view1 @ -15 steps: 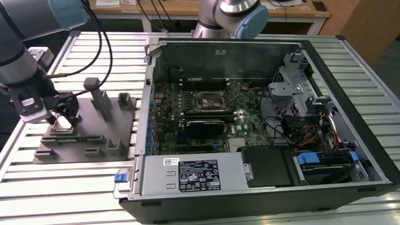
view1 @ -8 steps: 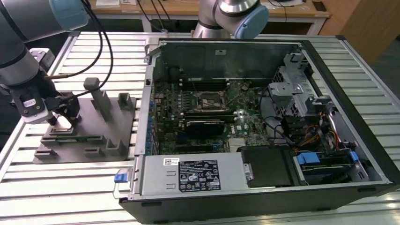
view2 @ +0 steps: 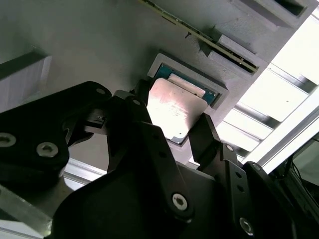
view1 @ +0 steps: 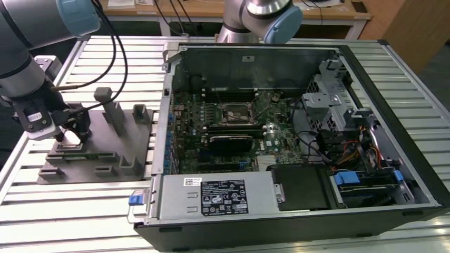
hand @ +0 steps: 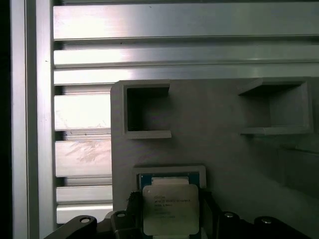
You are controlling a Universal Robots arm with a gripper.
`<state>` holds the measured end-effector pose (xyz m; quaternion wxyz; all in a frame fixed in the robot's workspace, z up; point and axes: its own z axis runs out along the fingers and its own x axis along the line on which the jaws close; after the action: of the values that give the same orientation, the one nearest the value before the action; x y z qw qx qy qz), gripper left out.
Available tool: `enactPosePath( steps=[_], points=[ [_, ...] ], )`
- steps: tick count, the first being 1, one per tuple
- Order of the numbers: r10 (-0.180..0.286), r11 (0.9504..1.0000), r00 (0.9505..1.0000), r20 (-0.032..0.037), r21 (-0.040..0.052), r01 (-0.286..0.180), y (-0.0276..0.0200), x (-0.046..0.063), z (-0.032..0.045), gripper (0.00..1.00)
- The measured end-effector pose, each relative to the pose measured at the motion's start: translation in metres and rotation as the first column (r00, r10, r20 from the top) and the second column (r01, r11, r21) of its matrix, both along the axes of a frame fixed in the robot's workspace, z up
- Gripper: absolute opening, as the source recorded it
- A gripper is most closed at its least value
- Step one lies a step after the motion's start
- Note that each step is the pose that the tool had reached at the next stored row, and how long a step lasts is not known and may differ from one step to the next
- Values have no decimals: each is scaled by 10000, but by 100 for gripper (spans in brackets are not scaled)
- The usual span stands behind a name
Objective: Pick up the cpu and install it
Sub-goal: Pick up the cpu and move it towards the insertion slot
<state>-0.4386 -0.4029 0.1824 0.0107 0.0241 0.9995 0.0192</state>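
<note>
The cpu [hand: 171, 209] is pinched at opposite edges by the gripper [view2: 174, 119], at its pocket in the grey fixture [view1: 98, 161], well apart from the socket [view1: 235, 112]. It is best kept level and raised straight, so no corner is caught on the pocket wall. One cpu, one fixture and one socket are counted.
</note>
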Motion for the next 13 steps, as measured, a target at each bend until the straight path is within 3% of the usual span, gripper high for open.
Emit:
enactPosePath(
  steps=[13],
  points=[
    [0,10000,10000,2,1,0,0,0,-2,54]
  ],
)
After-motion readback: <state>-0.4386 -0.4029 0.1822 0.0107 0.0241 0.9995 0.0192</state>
